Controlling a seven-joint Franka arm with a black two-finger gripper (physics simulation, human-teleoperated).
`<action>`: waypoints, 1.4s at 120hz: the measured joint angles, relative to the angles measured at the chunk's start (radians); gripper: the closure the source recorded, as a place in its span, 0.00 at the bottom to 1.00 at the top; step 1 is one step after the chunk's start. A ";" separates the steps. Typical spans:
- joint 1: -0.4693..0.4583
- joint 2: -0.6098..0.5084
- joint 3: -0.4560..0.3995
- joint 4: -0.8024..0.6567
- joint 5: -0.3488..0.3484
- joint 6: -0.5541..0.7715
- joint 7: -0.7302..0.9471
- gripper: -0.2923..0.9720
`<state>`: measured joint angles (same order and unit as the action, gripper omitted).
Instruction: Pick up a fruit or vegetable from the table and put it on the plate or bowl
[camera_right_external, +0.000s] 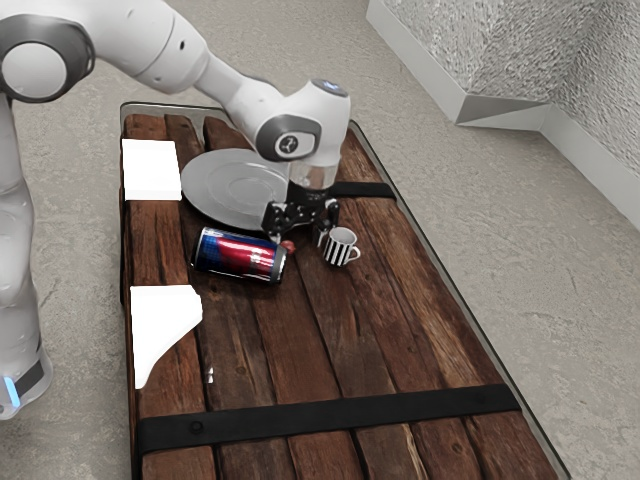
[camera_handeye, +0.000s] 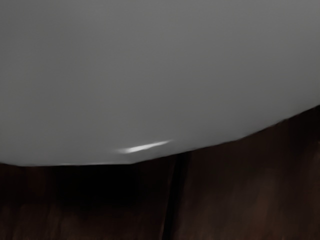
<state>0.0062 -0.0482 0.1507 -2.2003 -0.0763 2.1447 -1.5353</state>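
A small red fruit (camera_right_external: 288, 245) lies on the wooden table, between the can and the striped cup. My black gripper (camera_right_external: 293, 236) is low over the table, right above the fruit and hiding most of it. The grey plate (camera_right_external: 232, 185) lies just behind the gripper, toward the table's far end. In the wrist view the grey plate (camera_handeye: 150, 75) is very close, with dark table planks (camera_handeye: 240, 200) beside it.
A red and blue can (camera_right_external: 238, 254) lies on its side at the exterior view's left of the gripper. A black-and-white striped cup (camera_right_external: 340, 246) stands just to its right. Two white patches of glare lie along the table's left edge.
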 joint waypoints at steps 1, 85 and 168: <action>0.000 0.001 0.000 0.000 0.000 0.001 0.000 0.23; -0.022 -0.003 -0.008 -0.009 -0.026 0.025 0.003 0.47; 0.022 -0.288 -0.005 -0.096 0.015 -0.021 -0.019 0.66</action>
<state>0.0280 -0.3365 0.1457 -2.2966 -0.0611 2.1240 -1.5540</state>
